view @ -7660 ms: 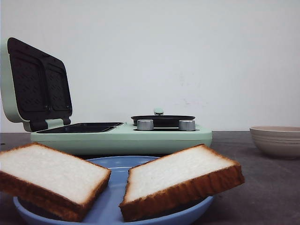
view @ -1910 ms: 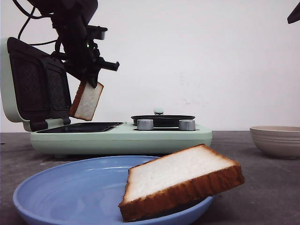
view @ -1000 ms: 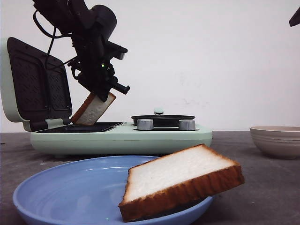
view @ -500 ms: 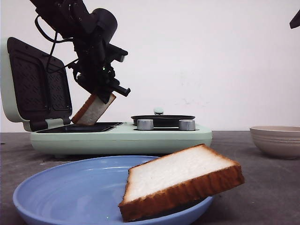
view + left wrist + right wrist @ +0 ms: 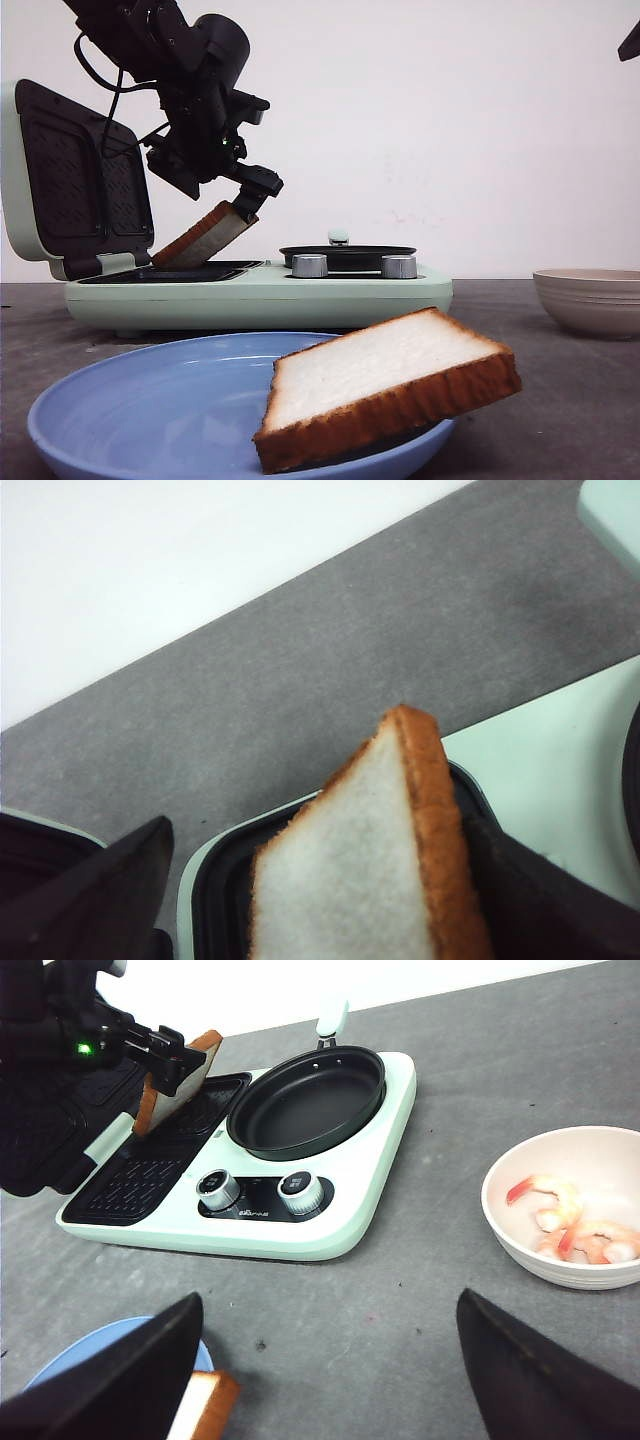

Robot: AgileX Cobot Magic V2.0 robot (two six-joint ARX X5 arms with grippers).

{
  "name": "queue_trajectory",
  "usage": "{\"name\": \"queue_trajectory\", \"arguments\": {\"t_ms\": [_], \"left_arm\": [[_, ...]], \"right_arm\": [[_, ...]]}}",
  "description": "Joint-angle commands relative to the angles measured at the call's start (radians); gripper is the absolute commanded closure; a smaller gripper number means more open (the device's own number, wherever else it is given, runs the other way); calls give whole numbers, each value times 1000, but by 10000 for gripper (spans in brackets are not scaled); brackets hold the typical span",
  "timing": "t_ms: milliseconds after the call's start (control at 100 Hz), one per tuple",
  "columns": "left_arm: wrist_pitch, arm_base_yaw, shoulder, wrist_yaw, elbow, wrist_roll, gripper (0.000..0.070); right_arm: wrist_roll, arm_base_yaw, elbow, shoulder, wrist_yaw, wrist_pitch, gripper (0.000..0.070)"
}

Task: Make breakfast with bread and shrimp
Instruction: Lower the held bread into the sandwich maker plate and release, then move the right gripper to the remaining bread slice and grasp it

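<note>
Black left end effector [image 5: 243,196] pinches one bread slice [image 5: 205,238], tilted, low edge on the grill plate [image 5: 170,272]. Right end effector [image 5: 330,1360] gapes empty. Second slice [image 5: 385,385] waits on the plate [image 5: 150,410]; shrimp [image 5: 575,1225] untouched at three o'clock.

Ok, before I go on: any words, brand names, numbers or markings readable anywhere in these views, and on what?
Small dark print under the two knobs on the green breakfast maker: too small and blurred to read.
No other text, number or sign shows in any view.
</note>
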Motion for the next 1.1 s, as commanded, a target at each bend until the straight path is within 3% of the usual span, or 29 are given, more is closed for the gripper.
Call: {"name": "queue_trajectory", "arguments": {"t_ms": [0, 90, 370, 420, 500, 510, 700, 900, 1090], "left_arm": [[11, 1, 27, 2, 34, -25, 154], [11, 6, 27, 2, 55, -48, 100], [-24, 8, 26, 9, 198, -106, 126], [-78, 8, 26, 9, 244, -120, 262], [-196, 6, 25, 12, 328, -169, 691], [-211, 6, 25, 13, 339, -177, 700], [-399, 6, -28, 50, 444, -305, 691], [-542, -5, -174, 122, 423, -352, 691], [-503, -21, -395, 122, 232, -338, 691]], "right_arm": [[-11, 2, 9, 5, 1, 8, 199], [-11, 2, 9, 5, 2, 8, 199], [-11, 2, 9, 5, 5, 6, 199], [-12, 2, 9, 5, 5, 4, 199], [-11, 2, 9, 5, 5, 1, 209], [-11, 2, 9, 6, 5, 1, 215], [-1, 2, 9, 52, 0, 6, 332], [19, 2, 9, 139, -31, 59, 342], [51, 2, 9, 196, -57, 148, 342]]}}
